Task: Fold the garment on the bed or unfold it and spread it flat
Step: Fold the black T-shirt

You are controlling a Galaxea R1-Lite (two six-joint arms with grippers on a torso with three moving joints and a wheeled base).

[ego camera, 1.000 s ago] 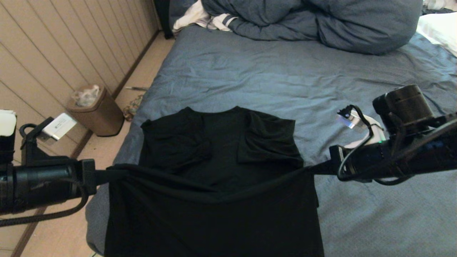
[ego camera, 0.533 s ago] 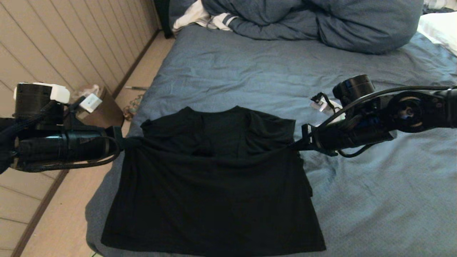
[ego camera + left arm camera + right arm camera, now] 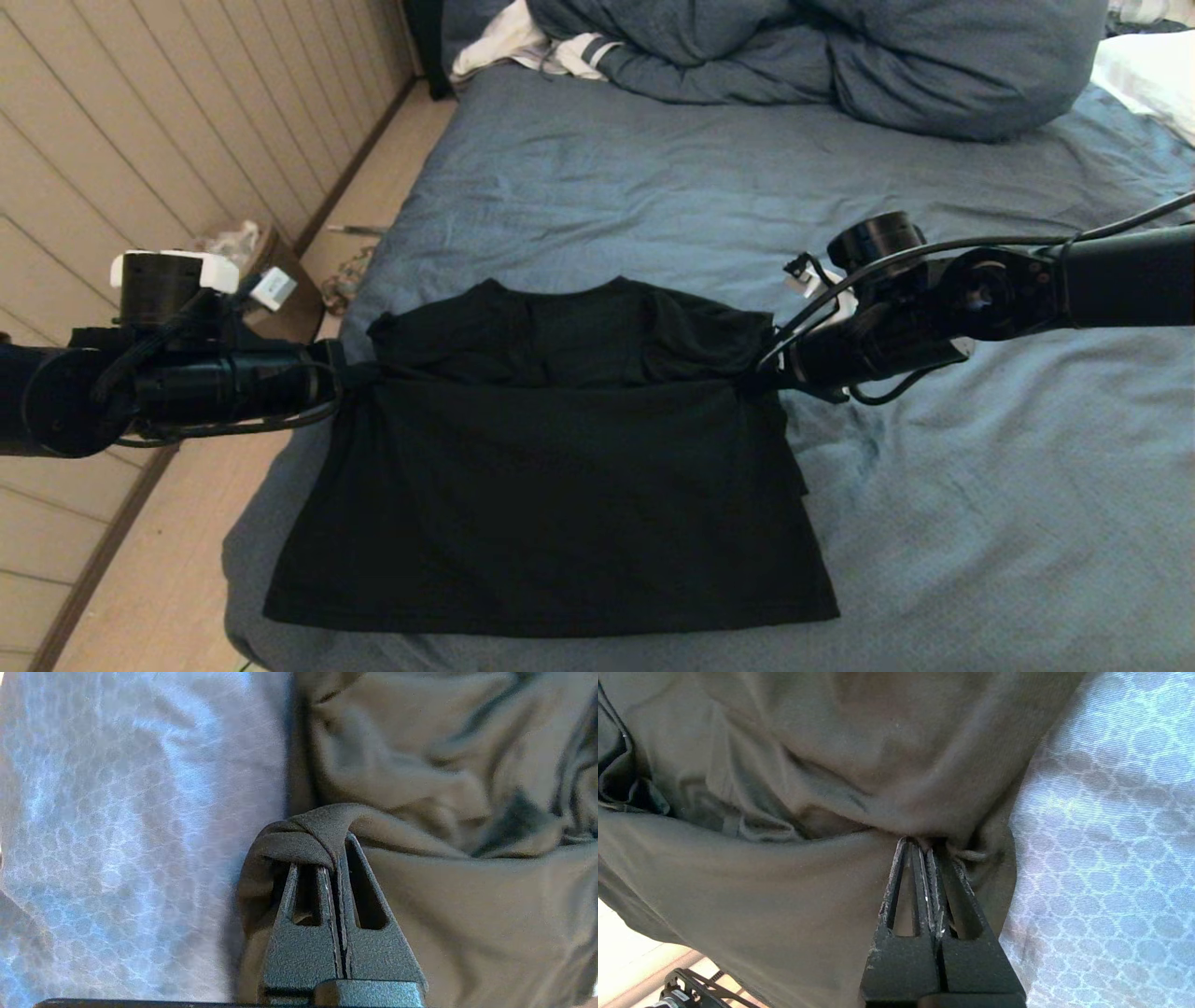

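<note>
Pinching the garment [image 3: 551, 504] on the bed [image 3: 980, 523] beside a panelled wall [image 3: 140, 140], both grippers [image 3: 359, 376] [image 3: 761, 376] clamp its edge.

Plain black garment [image 3: 551, 504] on slate-blue bed [image 3: 980, 523]; blue duvet [image 3: 840, 56] beyond.

- The left arm reaches in level from the left, its left gripper [image 3: 359, 376] with fingers pressed together on a pinch of cloth.
- The right arm reaches in from the right; the right gripper [image 3: 761, 378] is likewise clamped tight.
</note>
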